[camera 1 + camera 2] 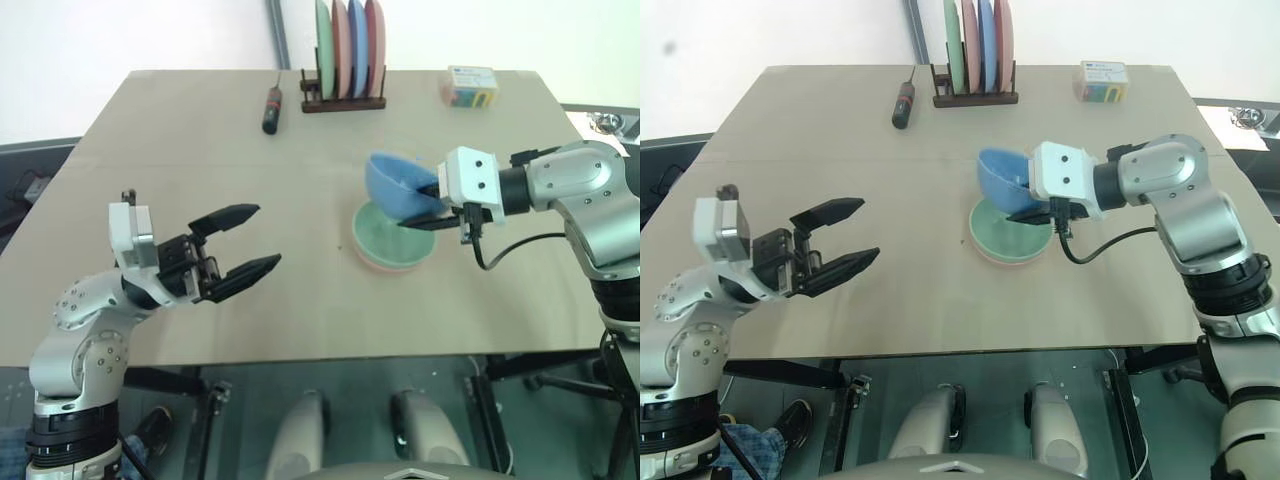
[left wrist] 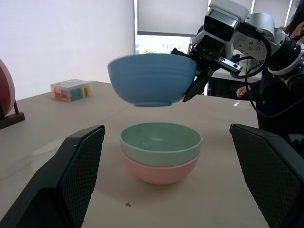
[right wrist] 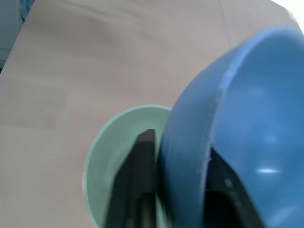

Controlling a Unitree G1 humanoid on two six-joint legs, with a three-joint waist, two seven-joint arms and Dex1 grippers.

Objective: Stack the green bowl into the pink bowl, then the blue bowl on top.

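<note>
Blue bowl point(image 2: 153, 78) blurred in right gripper point(image 1: 428, 208), left gripper point(image 1: 243, 242) spread wide.

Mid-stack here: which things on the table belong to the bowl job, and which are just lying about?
Part of the job:
- blue bowl, held above the stack by the right gripper
- green bowl, already nested in the pink one
- pink bowl, at the bottom

Lying about:
- plate rack with upright plates
- screwdriver
- small box
- left gripper, open and idle

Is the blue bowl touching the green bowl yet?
Apart. The left wrist view shows the blue bowl hanging in the air, with a clear gap above the green bowl.
</note>
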